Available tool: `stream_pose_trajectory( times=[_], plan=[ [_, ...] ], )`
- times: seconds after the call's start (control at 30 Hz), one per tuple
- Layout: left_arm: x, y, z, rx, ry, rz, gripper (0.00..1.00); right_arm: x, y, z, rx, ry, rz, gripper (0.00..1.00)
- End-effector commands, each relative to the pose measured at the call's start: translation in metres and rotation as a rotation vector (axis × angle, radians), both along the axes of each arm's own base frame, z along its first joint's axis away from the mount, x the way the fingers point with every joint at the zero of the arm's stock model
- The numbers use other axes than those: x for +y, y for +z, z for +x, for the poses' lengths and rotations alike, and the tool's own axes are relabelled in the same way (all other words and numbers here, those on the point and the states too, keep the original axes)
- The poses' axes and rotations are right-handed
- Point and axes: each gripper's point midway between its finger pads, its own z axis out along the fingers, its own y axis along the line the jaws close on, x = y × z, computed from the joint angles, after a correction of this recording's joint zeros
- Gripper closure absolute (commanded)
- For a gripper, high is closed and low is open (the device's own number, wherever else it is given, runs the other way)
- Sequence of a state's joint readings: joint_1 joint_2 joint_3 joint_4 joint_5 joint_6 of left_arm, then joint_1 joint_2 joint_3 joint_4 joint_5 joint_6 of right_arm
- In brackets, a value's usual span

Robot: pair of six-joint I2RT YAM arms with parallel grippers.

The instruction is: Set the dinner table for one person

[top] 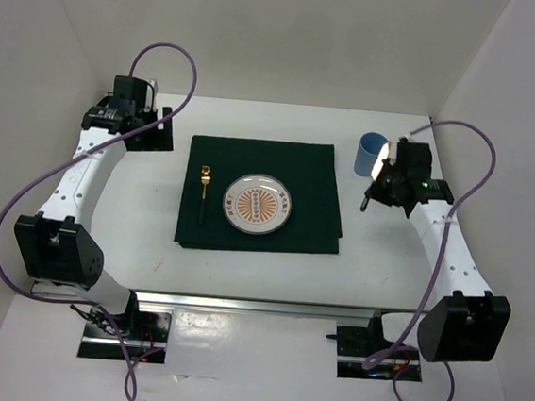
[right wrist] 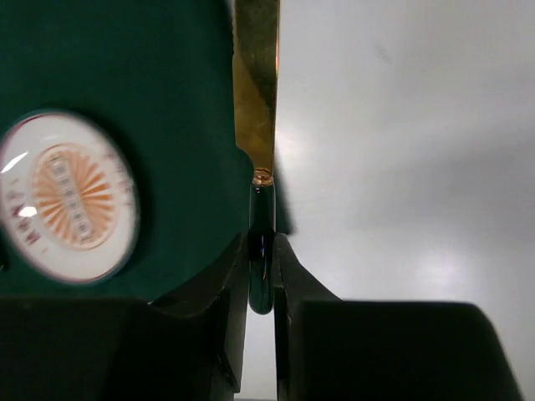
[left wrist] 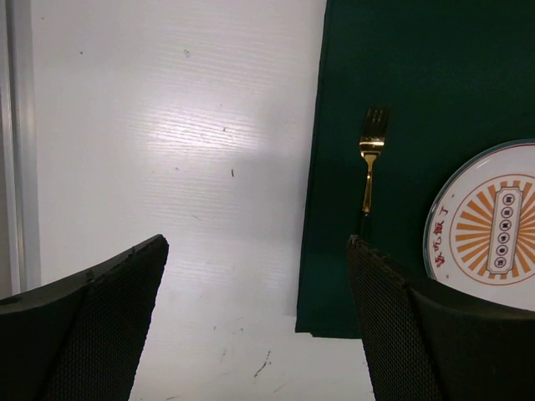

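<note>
The white dinner table (top: 241, 274) carries a dark green placemat (top: 317, 177). On the mat lie a white plate with an orange sunburst (top: 260, 204) and, to its left, a gold fork with a dark handle (top: 204, 190). My right gripper (top: 376, 184) is shut on a knife (top: 381, 159) with a gold blade and a dark handle, held above the table just right of the mat. In the right wrist view the gripper (right wrist: 262, 242) pinches the handle and the blade (right wrist: 255, 83) points away. My left gripper (top: 142, 124) is open and empty, left of the mat (left wrist: 418, 83), fork (left wrist: 369, 163) and plate (left wrist: 493, 225).
A blue cup (top: 368, 154) stands on the table just behind my right gripper, right of the mat's far corner. White walls close in the table at the back and both sides. A metal rail (top: 257, 306) runs along the near edge.
</note>
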State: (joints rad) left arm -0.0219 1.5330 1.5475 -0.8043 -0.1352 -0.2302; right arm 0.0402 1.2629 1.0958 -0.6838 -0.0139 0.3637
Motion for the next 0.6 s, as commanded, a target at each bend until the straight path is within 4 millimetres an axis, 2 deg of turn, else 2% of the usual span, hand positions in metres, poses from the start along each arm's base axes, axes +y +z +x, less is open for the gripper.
stream_pose_trajectory(
  times=[0.0, 0.03, 0.07, 0.13, 0.2, 0.23, 0.3, 0.37, 0.4, 0.57],
  plan=[
    [0.013, 0.008, -0.004, -0.033, 0.007, 0.049, 0.07, 0.063, 0.037, 0.019, -0.093, 0.305, -0.04, 1.0],
    [0.013, 0.008, -0.004, -0.033, 0.007, 0.049, 0.07, 0.072, 0.03, 0.021, -0.064, 0.337, -0.061, 1.0],
    [0.013, 0.004, -0.005, -0.024, 0.007, 0.049, 0.07, 0.096, 0.004, 0.018, 0.028, 0.412, -0.083, 1.0],
    [0.018, 0.008, -0.007, -0.034, 0.023, 0.056, 0.07, 0.115, -0.02, 0.017, 0.092, 0.471, -0.106, 1.0],
    [0.018, 0.009, -0.01, -0.034, 0.016, 0.062, 0.07, 0.127, -0.045, 0.02, 0.15, 0.456, -0.097, 1.0],
    [0.024, 0.009, -0.01, -0.033, 0.025, 0.075, 0.07, 0.127, -0.056, 0.018, 0.171, 0.443, -0.09, 1.0],
    [0.025, 0.007, -0.013, -0.033, 0.031, 0.082, 0.06, 0.134, -0.063, 0.025, 0.145, 0.432, -0.06, 1.0],
    [0.025, 0.007, -0.013, -0.033, 0.031, 0.082, 0.06, 0.135, -0.08, 0.024, 0.184, 0.43, -0.053, 1.0],
    [0.025, 0.003, -0.014, -0.023, 0.031, 0.082, 0.06, 0.134, -0.095, 0.021, 0.234, 0.43, -0.062, 1.0],
    [0.024, -0.001, -0.013, -0.012, 0.017, 0.081, 0.06, 0.144, -0.111, 0.027, 0.253, 0.487, -0.046, 1.0]
  ],
)
